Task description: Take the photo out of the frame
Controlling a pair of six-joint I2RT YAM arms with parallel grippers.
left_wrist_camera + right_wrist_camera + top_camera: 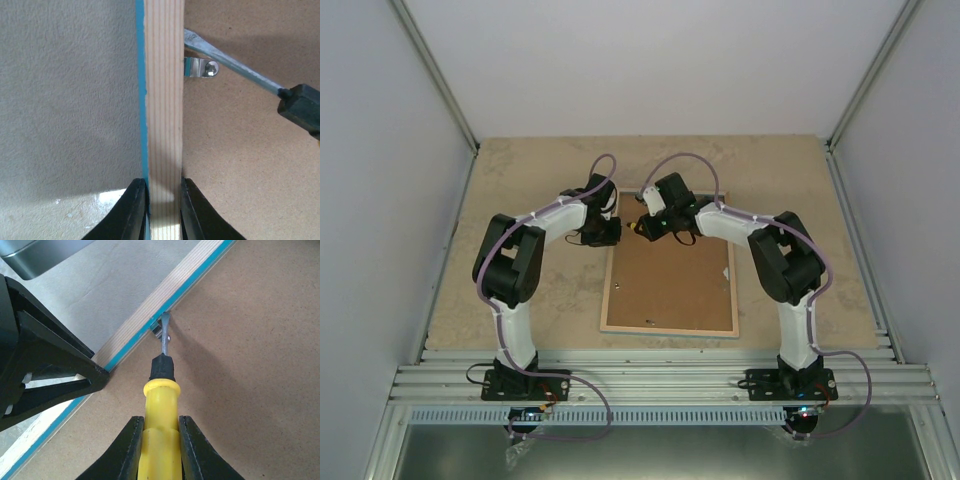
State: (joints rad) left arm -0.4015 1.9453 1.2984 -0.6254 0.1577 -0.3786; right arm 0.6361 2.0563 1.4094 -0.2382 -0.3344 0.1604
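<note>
Here, the frame (670, 328) lies face down near the middle of the counter (540, 180), between the two arms. Its light wood back points up, and a thin blue line shows along its outer side. A brown backing board (670, 285) fills the back of the frame. The photo is under that board and cannot be seen.

The left claw (163, 184) is on the left side of the frame. It is nearly closed, and its two black fingers (136, 210) squeeze the wood strip of the frame, one on each side. The outer finger sits on the counter side and the inner finger sits on the board side.

The right claw (161, 420) is also nearly closed. It grips the yellow handle of a screwdriver (161, 390). The screwdriver has a black collar and a flat metal tip. It points at the same wood strip, a little way along from the left claw. Its tip rests at a small shiny metal clip (200, 67) that is screwed on where the board meets the frame. The two claws are near each other but do not touch.
</note>
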